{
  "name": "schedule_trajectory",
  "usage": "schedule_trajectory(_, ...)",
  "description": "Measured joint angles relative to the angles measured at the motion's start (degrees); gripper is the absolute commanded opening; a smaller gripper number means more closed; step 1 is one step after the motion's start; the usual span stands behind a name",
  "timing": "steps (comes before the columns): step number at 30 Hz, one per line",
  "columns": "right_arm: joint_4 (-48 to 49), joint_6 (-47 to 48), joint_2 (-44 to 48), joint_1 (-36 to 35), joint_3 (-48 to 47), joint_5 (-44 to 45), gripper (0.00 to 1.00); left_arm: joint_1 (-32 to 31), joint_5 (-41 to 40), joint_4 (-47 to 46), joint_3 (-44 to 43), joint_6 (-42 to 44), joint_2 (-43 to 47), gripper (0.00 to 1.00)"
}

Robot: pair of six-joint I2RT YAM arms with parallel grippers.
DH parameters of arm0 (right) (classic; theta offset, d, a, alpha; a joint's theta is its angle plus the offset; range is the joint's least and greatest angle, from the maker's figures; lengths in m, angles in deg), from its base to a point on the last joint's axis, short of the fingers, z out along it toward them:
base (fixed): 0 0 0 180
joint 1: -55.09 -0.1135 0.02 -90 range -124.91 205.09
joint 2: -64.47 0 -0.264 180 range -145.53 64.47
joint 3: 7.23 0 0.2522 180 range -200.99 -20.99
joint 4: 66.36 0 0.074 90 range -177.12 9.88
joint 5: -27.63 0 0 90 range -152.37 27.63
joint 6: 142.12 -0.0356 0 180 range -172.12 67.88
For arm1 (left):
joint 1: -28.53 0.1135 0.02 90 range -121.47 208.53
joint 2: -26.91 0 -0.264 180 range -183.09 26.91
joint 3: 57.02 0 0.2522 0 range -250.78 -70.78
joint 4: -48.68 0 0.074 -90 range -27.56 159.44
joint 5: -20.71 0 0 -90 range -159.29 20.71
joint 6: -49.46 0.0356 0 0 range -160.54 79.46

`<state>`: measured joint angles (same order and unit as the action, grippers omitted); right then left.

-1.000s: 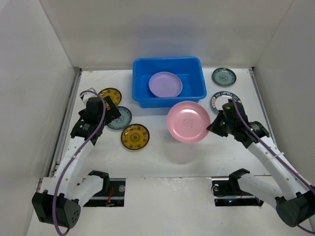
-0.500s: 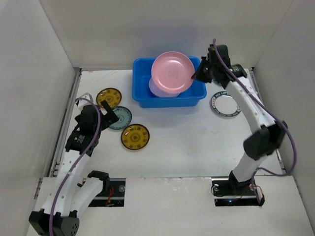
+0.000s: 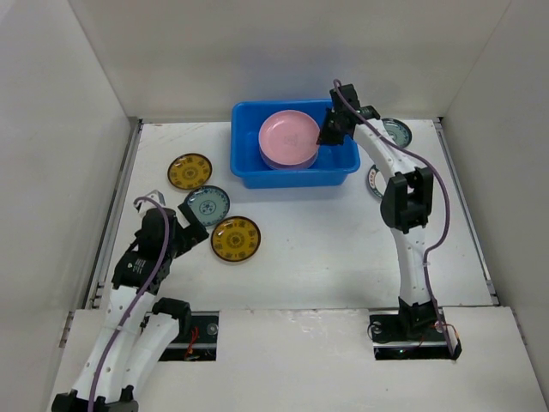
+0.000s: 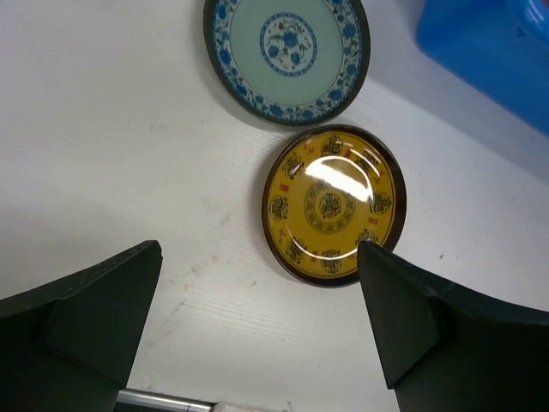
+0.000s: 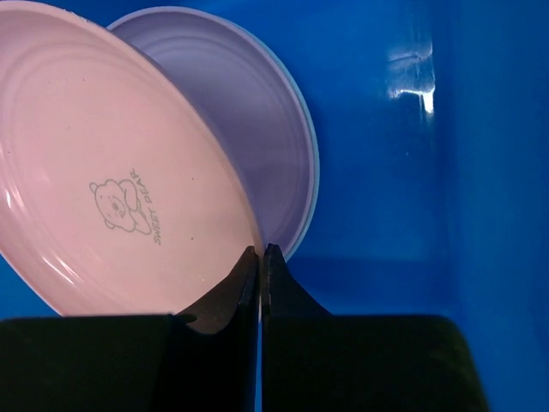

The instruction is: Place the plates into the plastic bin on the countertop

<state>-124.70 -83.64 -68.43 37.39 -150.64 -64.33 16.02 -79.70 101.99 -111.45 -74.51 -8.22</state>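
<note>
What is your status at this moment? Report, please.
Right gripper shut on pink plate, tilted over lilac plate inside blue bin. Left gripper open above yellow plate on countertop. Nothing seen blocking.

Pink plate (image 3: 287,137), blue bin (image 3: 249,167)

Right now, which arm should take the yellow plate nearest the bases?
Left. The left hand is open beside that yellow plate; the right hand is shut on the pink plate in the blue bin.

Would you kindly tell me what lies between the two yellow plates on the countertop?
A blue-and-white patterned plate lies between the far yellow plate and the near yellow plate, as the top view shows.
</note>
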Motion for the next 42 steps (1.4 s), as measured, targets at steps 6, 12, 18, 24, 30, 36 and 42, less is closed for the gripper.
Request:
schedule_trajectory(6,0.20,-0.48,-3.98,0.11,-3.32,0.04,0.15,-1.49,2.29,2.38,0.57,-1.55,1.11,1.00)
schedule_trajectory(12,0.68,-1.38,-4.42,0.55,-3.74,0.24,0.42,-1.84,4.92,2.34,1.25,-3.89,1.07,1.00)
schedule_trajectory(18,3.30,-1.44,-3.10,0.81,-1.68,0.24,0.58,-2.40,7.65,1.05,4.13,-7.45,0.87,0.98)
schedule_trajectory(24,7.30,-0.79,12.52,0.52,12.94,-0.09,0.66,-5.27,9.11,-2.86,7.72,-11.41,-0.59,0.93)
schedule_trajectory(30,14.23,0.90,36.48,-1.20,26.99,-0.63,0.69,-9.14,9.09,-9.29,12.37,-14.93,-4.94,0.85)
schedule_trajectory(36,18.73,2.14,51.49,-2.27,42.47,-1.49,0.68,-12.04,7.80,-14.64,17.38,-18.69,-5.33,0.70)
schedule_trajectory(42,19.50,1.99,57.44,-2.21,58.14,-1.57,0.68,-13.79,5.14,-19.04,19.34,-21.73,-5.11,0.58)
